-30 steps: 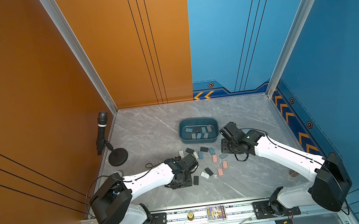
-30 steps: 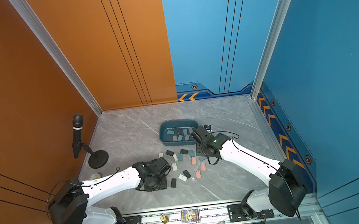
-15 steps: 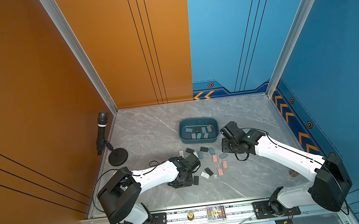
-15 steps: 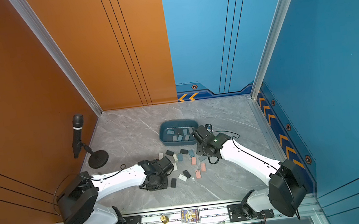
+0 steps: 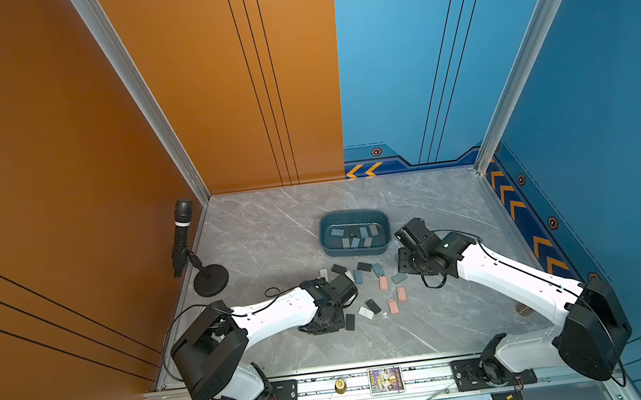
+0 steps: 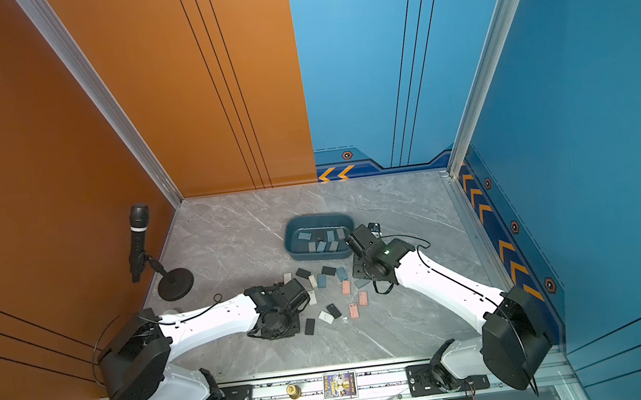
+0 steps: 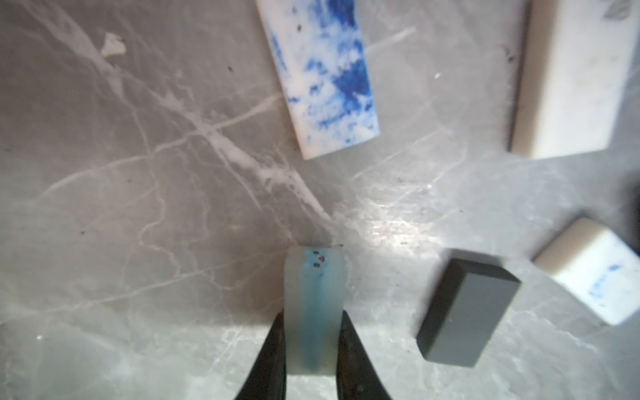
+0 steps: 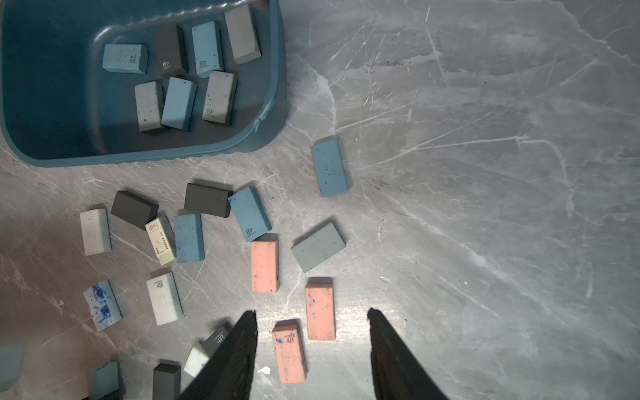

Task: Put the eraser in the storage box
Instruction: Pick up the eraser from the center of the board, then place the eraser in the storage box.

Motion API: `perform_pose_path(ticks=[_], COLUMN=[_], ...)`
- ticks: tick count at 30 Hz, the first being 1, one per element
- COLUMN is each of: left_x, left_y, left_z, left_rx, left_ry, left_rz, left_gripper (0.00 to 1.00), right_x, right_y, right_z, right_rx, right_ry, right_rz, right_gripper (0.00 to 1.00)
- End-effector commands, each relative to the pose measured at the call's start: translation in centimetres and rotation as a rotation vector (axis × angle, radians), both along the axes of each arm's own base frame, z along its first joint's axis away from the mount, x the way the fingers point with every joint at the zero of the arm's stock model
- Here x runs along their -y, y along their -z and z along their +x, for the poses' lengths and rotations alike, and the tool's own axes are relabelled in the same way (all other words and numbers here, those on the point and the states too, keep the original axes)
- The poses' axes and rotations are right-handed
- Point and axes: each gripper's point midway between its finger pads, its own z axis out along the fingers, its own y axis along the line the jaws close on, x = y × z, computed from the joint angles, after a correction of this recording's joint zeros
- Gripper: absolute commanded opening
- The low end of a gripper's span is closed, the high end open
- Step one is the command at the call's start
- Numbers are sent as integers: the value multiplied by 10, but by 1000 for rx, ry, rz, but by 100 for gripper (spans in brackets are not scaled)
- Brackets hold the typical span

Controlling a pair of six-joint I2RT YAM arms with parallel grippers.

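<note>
Closed since a second ago, left end effector [image 7: 312,317] pinches a pale, blue-streaked eraser [image 7: 314,277] between its fingertips; right end effector [image 8: 311,311] hangs spread.

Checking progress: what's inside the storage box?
The storage box holds seven erasers: three light blue, three grey, one black. Its floor shows between them; one end falls outside the right wrist view.

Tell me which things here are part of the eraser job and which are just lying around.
Job: box, held eraser, left gripper, loose erasers, erasers in box.
Lying about: mic, card.
</note>
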Motion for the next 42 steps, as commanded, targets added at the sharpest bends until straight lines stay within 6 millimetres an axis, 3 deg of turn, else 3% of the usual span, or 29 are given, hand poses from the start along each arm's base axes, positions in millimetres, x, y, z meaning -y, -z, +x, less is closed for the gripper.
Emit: perform_pose_path(ticks=[1,8,19,32,42], left_x=[-1,-8,-18,-15,-8], left_y=[-17,-48,-97,-142,-157], left_z=[8,14,43,95,137], left_rx=[49,118,204,280,293], left_ry=[-3,-16,-26,-19,2], left_rz=[-15,-45,-126,-190,-205], left_gripper=[22,20,18,17,17], right_x=[7,4,3,-1,3], right_y=[-3,1,3,8,10], right_z=[-3,-1,-1,4,6], right_rx=[11,6,1,-11,-15], right_ry=[29,22,22,16,27], right_rz=[3,10,16,22,26], right_gripper=[54,54,54,54,54])
